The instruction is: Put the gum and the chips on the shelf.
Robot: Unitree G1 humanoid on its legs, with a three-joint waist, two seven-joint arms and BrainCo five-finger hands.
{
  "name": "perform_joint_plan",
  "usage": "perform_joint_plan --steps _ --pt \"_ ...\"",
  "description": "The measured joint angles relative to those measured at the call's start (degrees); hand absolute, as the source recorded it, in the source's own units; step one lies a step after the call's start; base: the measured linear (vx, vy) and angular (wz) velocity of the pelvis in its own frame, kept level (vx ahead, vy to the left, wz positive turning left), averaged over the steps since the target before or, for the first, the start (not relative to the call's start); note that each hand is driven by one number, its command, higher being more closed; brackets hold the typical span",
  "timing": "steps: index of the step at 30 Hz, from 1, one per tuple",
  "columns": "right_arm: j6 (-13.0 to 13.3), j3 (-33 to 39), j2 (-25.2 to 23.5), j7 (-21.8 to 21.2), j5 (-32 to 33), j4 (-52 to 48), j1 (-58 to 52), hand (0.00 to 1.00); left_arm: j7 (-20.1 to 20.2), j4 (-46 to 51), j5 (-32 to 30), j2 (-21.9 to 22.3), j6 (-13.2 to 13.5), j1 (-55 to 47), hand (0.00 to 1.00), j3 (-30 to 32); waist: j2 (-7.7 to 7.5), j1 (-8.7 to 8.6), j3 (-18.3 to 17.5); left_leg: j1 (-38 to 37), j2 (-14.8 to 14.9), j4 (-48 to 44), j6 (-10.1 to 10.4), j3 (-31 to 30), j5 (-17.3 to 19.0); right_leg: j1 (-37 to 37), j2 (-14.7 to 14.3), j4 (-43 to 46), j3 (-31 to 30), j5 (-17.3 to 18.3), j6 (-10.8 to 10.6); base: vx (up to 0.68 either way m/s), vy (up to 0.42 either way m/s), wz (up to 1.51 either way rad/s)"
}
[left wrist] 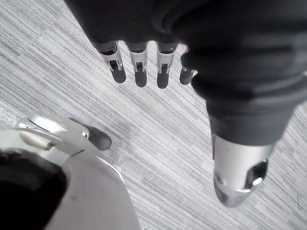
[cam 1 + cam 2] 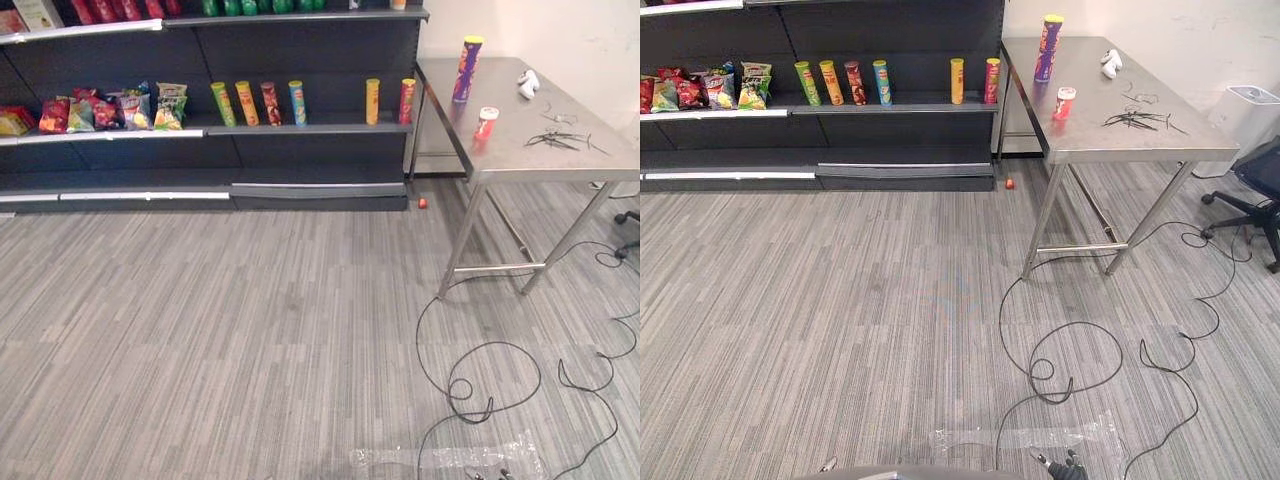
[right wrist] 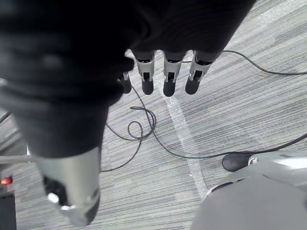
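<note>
Purple chips can and red gum tub stood on the steel table beside the shelf; left hand and right hand hung spread, empty.

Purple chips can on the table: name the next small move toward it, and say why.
Probably step forward and right toward the table: the chips can and the gum tub stand on it, seemingly out of reach, while the left hand and right hand hang open and empty above the floor.
</note>
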State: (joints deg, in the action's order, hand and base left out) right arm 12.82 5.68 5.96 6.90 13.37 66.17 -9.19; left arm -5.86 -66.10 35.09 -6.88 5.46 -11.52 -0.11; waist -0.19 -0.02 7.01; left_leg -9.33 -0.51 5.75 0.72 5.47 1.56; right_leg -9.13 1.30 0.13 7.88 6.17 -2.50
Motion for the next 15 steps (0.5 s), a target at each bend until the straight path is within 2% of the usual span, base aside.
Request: perform_joint_plan --steps 3,8,10,11,12,13,15 --pt "-0.15 -1.67 0.55 -1.18 0.16 0.00 0.09 0.00 -1.08 -0.02 -0.18 0.02 -0.33 0.00 0.00 -0.03 -0.03 0.01 0.02 0.03 0.01 0.01 -0.01 -0.05 -0.01 0.00 -0.02 -0.05 0.08 0.00 0.01 0.00 0.000 0.00" --pt "-1.15 -1.72 0.63 -4.37 4.68 0.15 0.16 0.00 -2.95 -0.02 -0.25 -0.01 -0.58 0.14 0.00 0.29 -0.37 -0.18 0.44 1.28 -0.03 -1.55 0.31 -1.08 0.68 0.36 0.15 0.19 1.20 0.20 0.29 0.01 -0.028 0.10" --pt "-2.05 -1.74 0.52 -6.93 7.41 0.14 1.34 0.00 -3.09 0.11 0.27 0.15 -0.49 0.79 0.00 2.38 -0.58 -0.10 2.36 6.91 0.44 -13.13 1.77 -0.03 4.90 1.79 0.57 2.67 1.29 1.31 1.26 -0.02 -0.027 0.04" --pt "-2.49 -1.75 0.49 -7.62 8.23 0.06 1.72 0.00 -3.09 0.25 0.53 0.29 -0.38 0.81 0.00 3.17 -0.72 -0.08 3.05 8.63 0.78 -16.90 2.24 0.68 5.72 2.11 0.62 3.30 1.28 1.76 1.45 -0.07 -0.033 0.06" --pt "-2.96 -1.79 0.25 -8.64 9.47 -0.10 2.27 0.00 -2.91 0.99 1.55 0.63 -0.22 0.91 0.00 5.29 -1.22 -0.09 4.42 13.36 1.72 -26.62 2.24 1.75 6.83 2.36 0.62 4.59 1.37 3.09 1.87 -0.07 -0.031 0.07" --pt "-3.00 -1.91 0.26 -8.92 9.67 -0.22 2.22 0.00 -2.83 1.20 2.62 0.96 -0.21 0.93 0.00 6.17 -1.23 -0.04 4.64 16.07 2.40 -31.81 2.23 2.03 6.86 2.68 0.46 5.30 1.42 3.67 2.31 -0.07 -0.036 0.05" --pt "-3.03 -2.23 1.02 -9.62 9.62 -1.06 1.88 0.00 -2.54 1.34 6.41 2.73 -0.18 0.91 0.00 8.97 -0.38 0.31 5.90 24.00 5.55 -48.43 3.40 2.06 5.97 1.86 -0.40 7.89 1.14 5.54 3.24 0.01 0.013 -0.02"
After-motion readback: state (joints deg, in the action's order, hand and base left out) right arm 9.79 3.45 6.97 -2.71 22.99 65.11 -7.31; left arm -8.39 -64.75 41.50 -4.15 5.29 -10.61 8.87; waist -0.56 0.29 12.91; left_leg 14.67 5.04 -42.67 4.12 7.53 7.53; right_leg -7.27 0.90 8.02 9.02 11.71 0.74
